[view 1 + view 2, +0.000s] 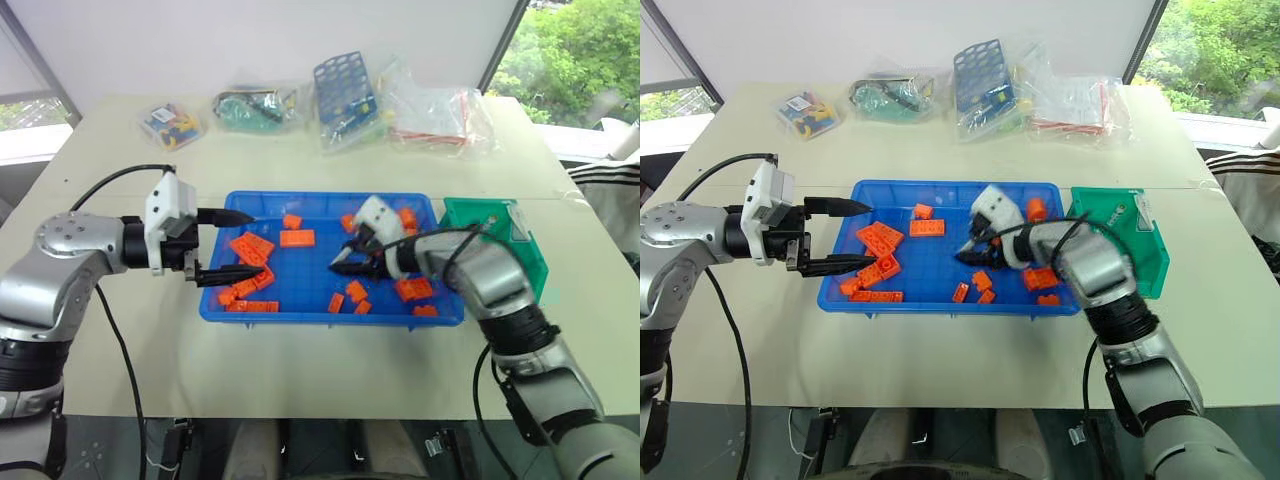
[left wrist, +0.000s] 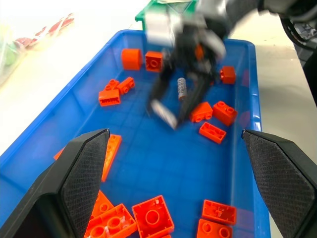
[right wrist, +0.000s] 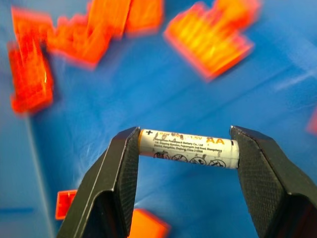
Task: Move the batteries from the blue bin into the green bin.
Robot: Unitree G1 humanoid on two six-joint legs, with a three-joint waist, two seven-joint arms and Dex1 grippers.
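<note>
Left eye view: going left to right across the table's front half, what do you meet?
Left tool → blue bin → right tool holding a battery → green bin.

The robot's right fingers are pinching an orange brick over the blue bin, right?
Not quite. The right gripper is pinching a battery, not an orange brick, held end to end between its fingers over the blue bin. The right wrist view shows it.
</note>
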